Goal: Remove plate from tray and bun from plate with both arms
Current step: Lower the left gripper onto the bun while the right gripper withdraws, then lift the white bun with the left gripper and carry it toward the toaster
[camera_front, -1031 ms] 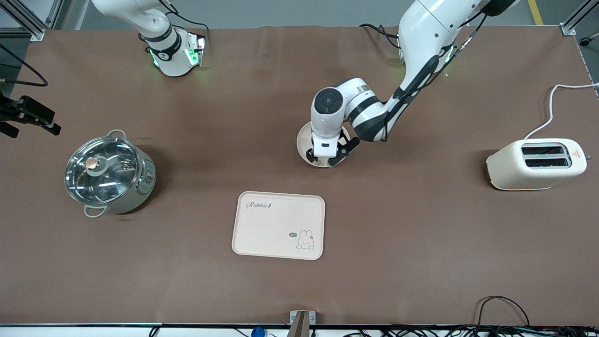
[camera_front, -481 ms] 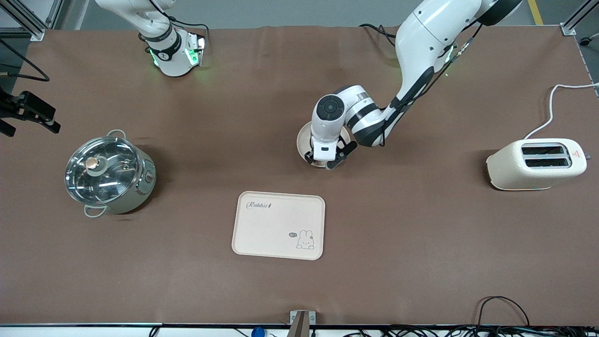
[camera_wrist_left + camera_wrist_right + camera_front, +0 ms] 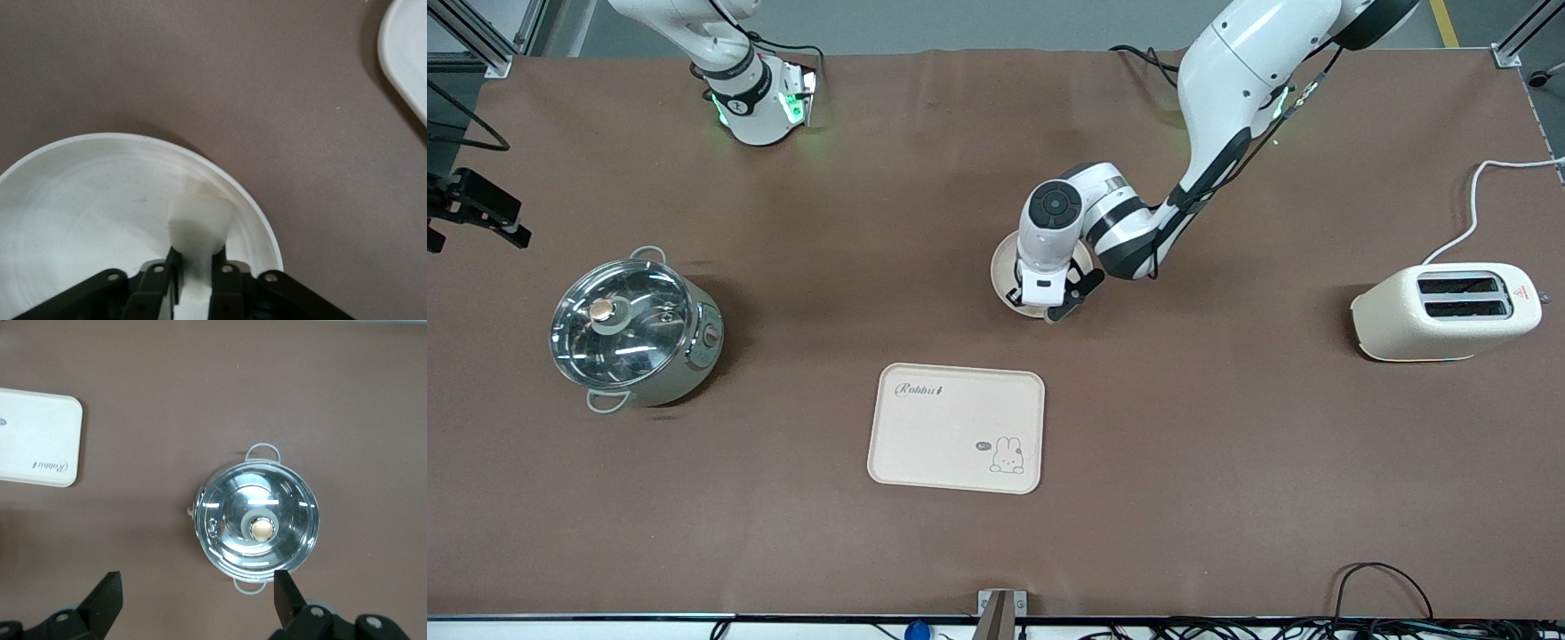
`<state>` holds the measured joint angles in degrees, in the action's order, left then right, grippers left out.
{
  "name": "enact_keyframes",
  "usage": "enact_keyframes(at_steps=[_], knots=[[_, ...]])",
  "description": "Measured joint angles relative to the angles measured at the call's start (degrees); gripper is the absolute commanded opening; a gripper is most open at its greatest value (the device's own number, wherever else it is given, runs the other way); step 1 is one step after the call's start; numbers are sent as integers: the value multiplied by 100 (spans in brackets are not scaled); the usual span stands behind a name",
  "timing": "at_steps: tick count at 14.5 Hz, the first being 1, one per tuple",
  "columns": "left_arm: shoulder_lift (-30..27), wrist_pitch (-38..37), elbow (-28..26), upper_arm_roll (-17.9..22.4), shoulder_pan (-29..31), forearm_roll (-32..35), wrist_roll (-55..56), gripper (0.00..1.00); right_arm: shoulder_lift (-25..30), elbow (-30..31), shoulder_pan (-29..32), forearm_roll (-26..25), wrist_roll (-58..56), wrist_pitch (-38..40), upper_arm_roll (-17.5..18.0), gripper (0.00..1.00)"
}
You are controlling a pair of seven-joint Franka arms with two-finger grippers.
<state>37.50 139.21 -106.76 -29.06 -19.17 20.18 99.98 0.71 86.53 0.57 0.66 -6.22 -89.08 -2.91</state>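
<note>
your left end effector (image 3: 195, 283) is down on the plate (image 3: 73, 213), fingers (image 3: 225, 283) closing on the bun; the left wrist view shows the bun between them. plate sits flat on the tabletop (image 3: 1227, 462) near the middle, farther from the front camera than the tray (image 3: 956, 428) and toward the left arm's end from the pot (image 3: 635, 327). in the front view the plate (image 3: 1003, 267) is mostly covered by the left arm's wrist, only an edge showing.

your right end effector (image 3: 197, 600) is up in the air over the pot (image 3: 257, 523), fingers (image 3: 103, 603) spread wide, holding nothing. right arm is waiting. in the front view its black tip (image 3: 480, 213) shows at the edge of the tabletop at the right arm's end.

pot has its glass lid on, knob in the centre. tray is empty, rabbit print in one corner, nearer the front camera than the plate and apart from it. toaster (image 3: 1445, 311) stands at the left arm's end of the tabletop, cord running off the edge.

you can spot the bun only in the left wrist view.
</note>
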Motion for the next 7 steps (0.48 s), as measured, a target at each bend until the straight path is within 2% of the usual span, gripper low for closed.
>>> enact_keyframes(at_steps=[3,7], knots=[[-170,-101,36,-44,-19,1,0,12,0,-5,0,0,0,85,3,100],[-679,-897,314,-43,36,14,-366,12,0,-13,0,0,0,85,6,100]])
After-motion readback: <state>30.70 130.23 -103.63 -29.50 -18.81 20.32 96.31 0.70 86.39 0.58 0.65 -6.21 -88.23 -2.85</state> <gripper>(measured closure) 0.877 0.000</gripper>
